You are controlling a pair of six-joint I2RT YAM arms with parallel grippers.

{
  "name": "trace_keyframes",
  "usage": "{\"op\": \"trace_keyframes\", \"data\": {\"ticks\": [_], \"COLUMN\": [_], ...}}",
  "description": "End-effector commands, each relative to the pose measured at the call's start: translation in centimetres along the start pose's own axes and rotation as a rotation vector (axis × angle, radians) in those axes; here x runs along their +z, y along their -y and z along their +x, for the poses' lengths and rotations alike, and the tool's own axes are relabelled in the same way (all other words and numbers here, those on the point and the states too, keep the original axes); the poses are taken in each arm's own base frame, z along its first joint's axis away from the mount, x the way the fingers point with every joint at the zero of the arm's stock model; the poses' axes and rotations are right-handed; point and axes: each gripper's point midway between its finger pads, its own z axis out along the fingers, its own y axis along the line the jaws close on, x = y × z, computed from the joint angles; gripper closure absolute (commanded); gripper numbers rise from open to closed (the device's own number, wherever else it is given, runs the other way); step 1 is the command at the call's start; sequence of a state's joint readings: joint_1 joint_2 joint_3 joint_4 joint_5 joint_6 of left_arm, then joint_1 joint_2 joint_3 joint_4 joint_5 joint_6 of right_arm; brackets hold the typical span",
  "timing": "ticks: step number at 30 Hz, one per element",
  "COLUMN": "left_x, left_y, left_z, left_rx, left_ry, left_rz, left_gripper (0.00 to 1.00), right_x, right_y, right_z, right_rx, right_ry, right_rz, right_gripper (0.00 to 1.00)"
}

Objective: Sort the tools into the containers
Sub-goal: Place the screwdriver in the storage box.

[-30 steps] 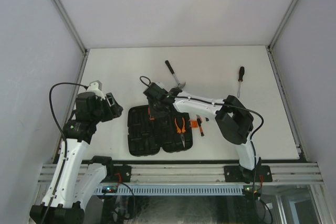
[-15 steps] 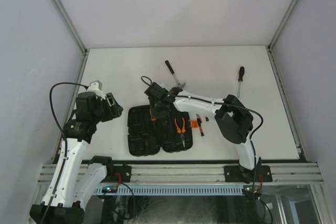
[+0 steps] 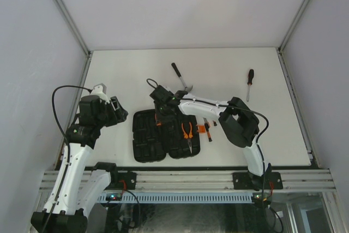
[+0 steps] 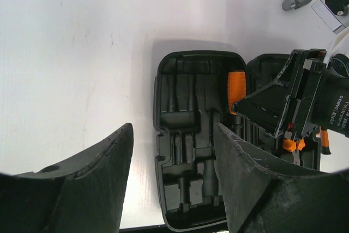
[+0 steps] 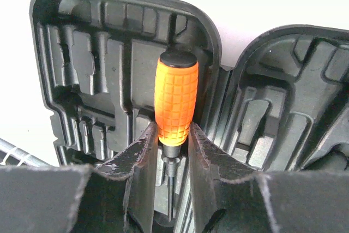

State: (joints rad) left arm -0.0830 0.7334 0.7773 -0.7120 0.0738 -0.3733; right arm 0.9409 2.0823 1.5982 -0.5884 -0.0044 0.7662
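Observation:
The black tool case [image 3: 146,141] lies open near the front edge, with the orange-handled pliers [image 3: 187,133] in its right half. My right gripper [image 3: 160,114] hovers over the case's hinge area, shut on a short screwdriver. In the right wrist view its orange handle [image 5: 176,102] stands between the fingertips [image 5: 173,135], above the moulded slots of the left half [image 5: 87,64]. My left gripper [image 4: 173,135] is open with nothing in it, left of the case [image 4: 188,129]. The hammer [image 3: 181,78] and a long black-handled screwdriver [image 3: 249,83] lie farther back.
Slim screwdrivers [image 3: 208,130] lie on the table just right of the case, beside its orange latch [image 3: 202,129]. The right arm's forearm [image 3: 204,106] stretches across above them. White walls close in the table on three sides.
The right arm's elbow has swung slightly left while its gripper stays over the case with the screwdriver. The left arm has not moved.

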Motion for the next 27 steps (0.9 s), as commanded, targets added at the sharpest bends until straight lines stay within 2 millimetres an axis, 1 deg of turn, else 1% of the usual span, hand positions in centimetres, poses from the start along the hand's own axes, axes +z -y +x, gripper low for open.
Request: {"op": "trace_keyframes", "data": {"ticks": [1,8,14,18,21,27], "left_x": [0.12,0.14,0.11,0.11,0.09,0.1], "left_y": [0.55,0.51,0.52,0.55,0.55,0.55], "left_z": [-0.93,-0.86,-0.93,-0.91,-0.95,-0.93], "left_rx": [0.019,0.018,0.018,0.02,0.019,0.019], "left_ry": [0.037,0.035,0.037,0.037,0.038,0.038], "left_rz": [0.026,0.025,0.025,0.026,0.026,0.026], "left_gripper": [0.35,0.35,0.35,0.35,0.35,0.35], "right_x": [-0.41,-0.11,0.18,0.45,0.5,0.14], "right_y": [-1.3,-1.05,-0.79,-0.82,-0.83,-0.78], "right_z": [-2.37,-2.9,-2.93,-2.78,-2.62,-2.61], "right_rx": [0.029,0.058,0.068,0.07,0.068,0.067], "right_ry": [0.056,0.059,0.052,0.041,0.035,0.037], "right_rz": [-0.041,-0.034,-0.028,-0.03,-0.029,-0.026], "right_gripper": [0.75,0.75,0.73,0.69,0.63,0.6]}}
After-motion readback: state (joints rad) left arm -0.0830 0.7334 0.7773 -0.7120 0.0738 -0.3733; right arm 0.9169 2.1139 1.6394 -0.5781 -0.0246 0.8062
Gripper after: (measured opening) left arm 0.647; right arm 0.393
